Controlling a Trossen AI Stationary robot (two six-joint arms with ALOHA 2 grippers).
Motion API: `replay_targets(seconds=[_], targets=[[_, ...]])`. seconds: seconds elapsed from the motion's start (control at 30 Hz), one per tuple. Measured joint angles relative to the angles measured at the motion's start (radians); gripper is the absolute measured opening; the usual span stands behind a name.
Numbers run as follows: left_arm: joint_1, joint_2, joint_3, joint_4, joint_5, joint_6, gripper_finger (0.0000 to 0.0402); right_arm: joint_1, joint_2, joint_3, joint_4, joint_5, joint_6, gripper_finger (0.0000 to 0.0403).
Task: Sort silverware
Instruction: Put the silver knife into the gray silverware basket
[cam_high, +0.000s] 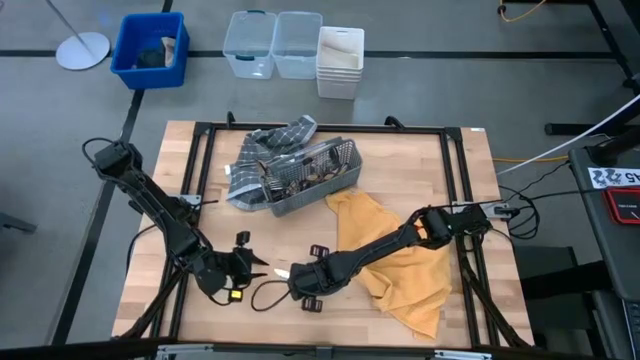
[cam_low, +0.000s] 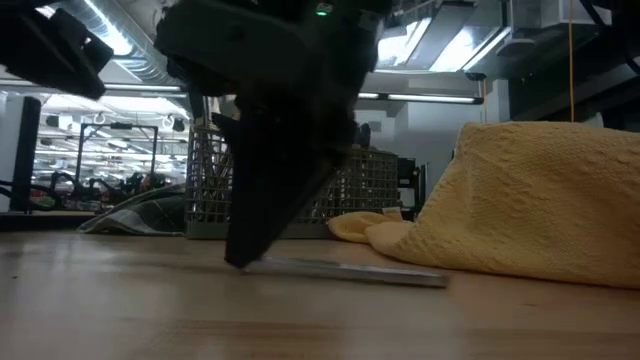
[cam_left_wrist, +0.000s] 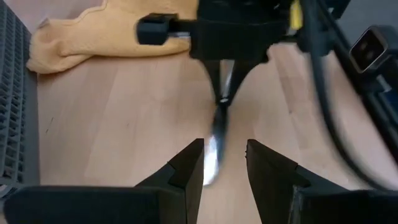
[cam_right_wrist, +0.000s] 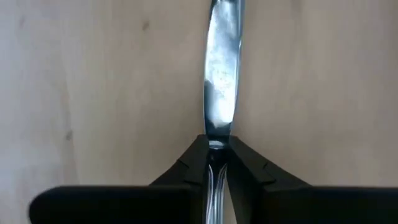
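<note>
knife: one table knife (cam_right_wrist: 219, 93) lies flat on the bare wood near the table's front edge, roughly mid-width, well clear of the caddy

long axis: it runs straight out from between the right gripper's fingers, in line with them, so no twist looks needed. In the high view its pale tip pokes out toward the left arm

right gripper (cam_right_wrist: 215, 154): down at the table, fingers pinched together on the knife's handle end, blade sticking out in front. The low view shows the knife (cam_low: 345, 270) pretty much flat on the wood under that gripper, so I'd say grabbed but not lifted

left gripper (cam_left_wrist: 224, 163): moving just off the blade tip near the front edge, fingers apart, nothing in them, facing the right gripper head on. The blade points at the gap between them

nearer arm: right one, obviously, it's already on it

rest of the silverware (cam_high: 300, 178): piled in the grey wire-mesh caddy (cam_high: 345, 162) near the back edge, sitting on a grey cloth (cam_high: 270, 145)

yellow towel (cam_high: 410, 265): spread toward the front right corner, under the right arm, just beside the knife but not touching as far as I can tell

next move, my guess: either a straight lift or a handoff across that short gap
</note>
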Motion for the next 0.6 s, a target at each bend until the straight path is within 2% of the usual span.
replay_targets(seconds=[0.43,0.6], targets=[[-0.044,-0.064,0.000,-0.012,-0.005,-0.039,0.0108,-0.051,-0.003,0.014,-0.021,0.005,-0.004,0.0045],[-0.049,-0.084,0.000,-0.019,-0.007,-0.051,0.0108,-0.055,-0.006,0.015,-0.040,-0.057,-0.003,0.0045]])
